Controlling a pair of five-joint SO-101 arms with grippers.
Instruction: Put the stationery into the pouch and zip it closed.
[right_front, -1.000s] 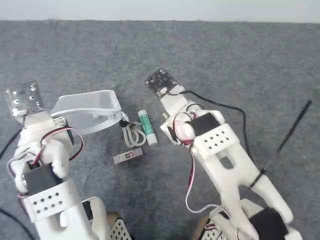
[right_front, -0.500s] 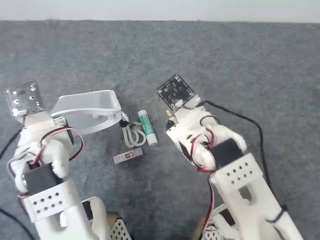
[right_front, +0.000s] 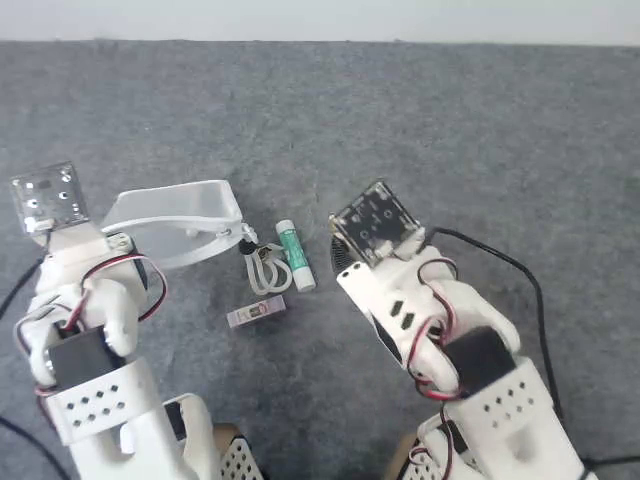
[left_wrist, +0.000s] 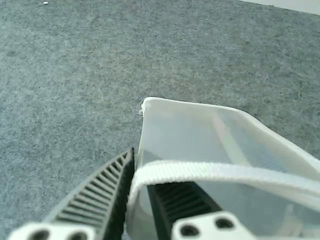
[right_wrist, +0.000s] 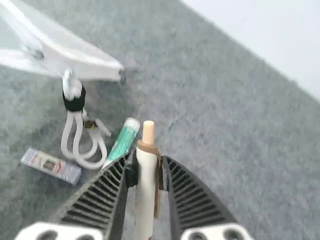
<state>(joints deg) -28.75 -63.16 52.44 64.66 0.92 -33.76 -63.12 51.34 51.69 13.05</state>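
Reads as early in the job, by judgement. Finds the left gripper (left_wrist: 140, 175) clenched on the rim of the pouch (left_wrist: 210, 145), zip tape pinched between the fingers, mouth propped open over the grey carpet (right_front: 450, 130). Finds the right gripper (right_wrist: 147, 160) clamped on a cream pen (right_wrist: 145, 200), tan tip poking out ahead of the fingers, hovering near the loose items and apart from the pouch mouth. Left to pack, lying on the carpet near the pouch's zip end: a green glue stick (right_front: 296, 255) and a small clear case (right_front: 256, 313), near each other, not touching. Cannot tell whether anything already sits inside: a faint long shape behind the mesh, no more. Zip wide open, so closing not yet done. Pouch: translucent white mesh, soft, sagging, edged with woven white tape. At the puller, a doubled white cord loop (right_front: 262, 272) with a black bead or knot, limp, just beside the glue stick. Glue stick: smooth hard cylinder, pale at the ends. Case: flat, glossy, rectangular. Pen: slim, smooth, round barrel. Gripper fingers (right_wrist: 95, 200): black ribbed plastic. Carpet: short, matt, felt-like pile.
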